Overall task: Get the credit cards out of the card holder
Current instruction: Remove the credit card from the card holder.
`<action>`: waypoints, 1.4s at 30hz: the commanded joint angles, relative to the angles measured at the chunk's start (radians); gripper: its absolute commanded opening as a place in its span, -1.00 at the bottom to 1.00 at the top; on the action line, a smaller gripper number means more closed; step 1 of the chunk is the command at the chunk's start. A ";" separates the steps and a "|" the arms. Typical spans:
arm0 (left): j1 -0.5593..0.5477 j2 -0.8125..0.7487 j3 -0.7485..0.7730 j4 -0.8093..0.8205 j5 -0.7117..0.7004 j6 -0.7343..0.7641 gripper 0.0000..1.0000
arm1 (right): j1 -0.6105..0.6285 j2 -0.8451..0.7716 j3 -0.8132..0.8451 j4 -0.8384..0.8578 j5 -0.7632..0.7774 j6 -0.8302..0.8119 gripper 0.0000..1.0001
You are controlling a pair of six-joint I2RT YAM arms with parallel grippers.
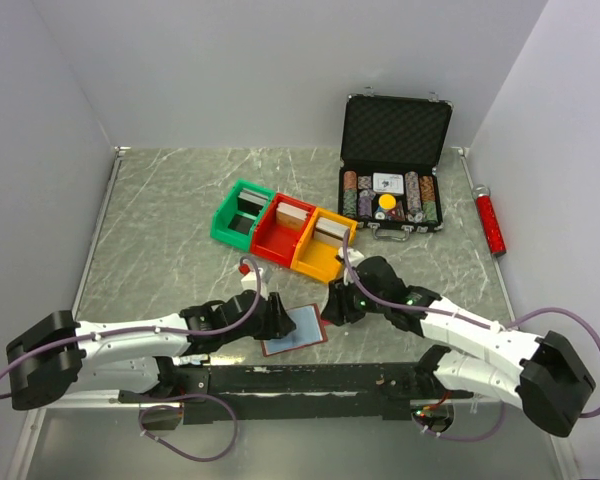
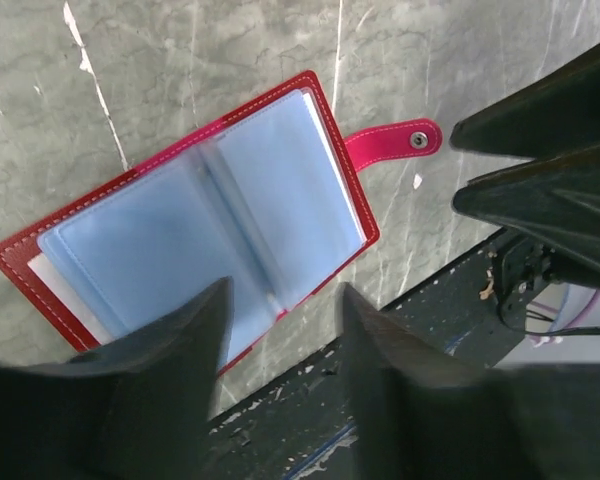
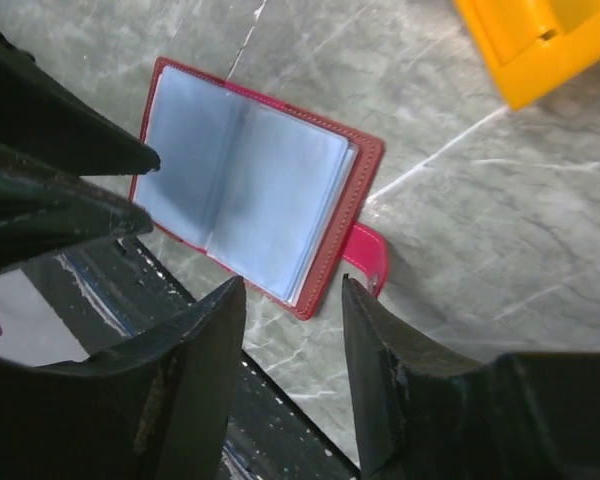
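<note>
**A:** Start at the left fingers (image 2: 170,400). What are they doing?

**B:** They are spread with nothing between them. In the left wrist view the gap sits at bottom centre, and the near edge of the card holder (image 2: 195,215) runs straight into it.

**A:** And the right fingers (image 3: 185,385)?

**B:** Also apart and empty. From there the holder lies toward the upper left of the frame, close but not touching.

**A:** So the left arm is nearer.

**B:** I'd judge so. From above, the holder lies open on the bench (image 1: 160,230) at lower centre, with one arm on each side. The left fingers are at its edge.

**A:** Which way does it run?

**B:** In the left wrist view its long axis goes from lower left to upper right, and the fold crosses that. The strap tab (image 2: 392,142) points toward the right arm.

**A:** And the credit cards (image 2: 285,170)?

**B:** They are pale blue, inside the holder, on both leaves. Through the gloss I can't tell card from sleeve, so the free edge is a guess.
</note>
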State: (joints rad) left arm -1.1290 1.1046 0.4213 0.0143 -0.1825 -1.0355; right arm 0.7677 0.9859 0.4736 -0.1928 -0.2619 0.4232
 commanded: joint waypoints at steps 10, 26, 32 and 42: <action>-0.006 0.053 0.016 -0.115 -0.071 -0.063 -0.99 | 0.056 0.095 -0.017 0.150 -0.111 0.019 -0.12; 0.057 0.139 0.036 -0.145 -0.113 0.018 -0.99 | 0.111 0.258 0.039 0.171 -0.082 0.088 0.02; 0.144 0.115 0.051 -0.163 -0.112 0.075 -0.99 | 0.110 0.231 0.049 0.135 -0.048 0.095 0.04; 0.146 -0.073 0.025 -0.044 -0.011 0.124 -0.22 | 0.071 0.221 0.060 0.102 -0.007 0.112 0.16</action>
State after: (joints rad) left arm -0.9703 1.1477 0.4580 -0.1169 -0.2466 -0.9352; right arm 0.8692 1.2194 0.5011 -0.0887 -0.3027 0.5091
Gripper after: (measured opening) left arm 0.221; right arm 0.583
